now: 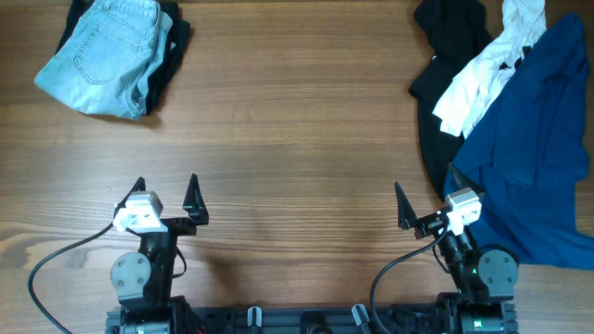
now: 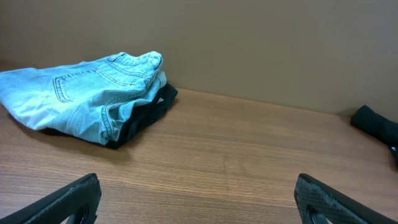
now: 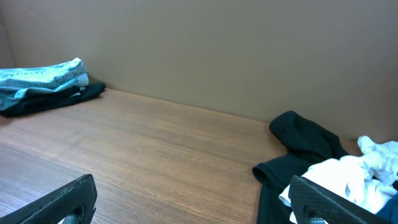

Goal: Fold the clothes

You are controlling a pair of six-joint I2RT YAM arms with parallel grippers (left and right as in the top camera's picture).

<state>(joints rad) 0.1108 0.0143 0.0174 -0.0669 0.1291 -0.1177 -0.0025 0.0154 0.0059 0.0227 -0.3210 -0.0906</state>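
— So, how far along is the folding?
— Not far: you've got jeans (image 1: 102, 57) folded on a dark garment (image 1: 176, 44) at the surface's (image 1: 297, 130) far left. The blue garment (image 1: 538, 148), white garment (image 1: 483, 79) and black garment (image 1: 455, 28) lie heaped at the right, unfolded. Your left hand (image 1: 165, 186) and right hand (image 1: 427, 190) both sit spread apart, empty.

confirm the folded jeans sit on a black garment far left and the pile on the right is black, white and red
Not red: the overhead view shows a blue garment beside the white garment and the black garment in the right pile. The jeans do sit folded on a dark garment at the far left.
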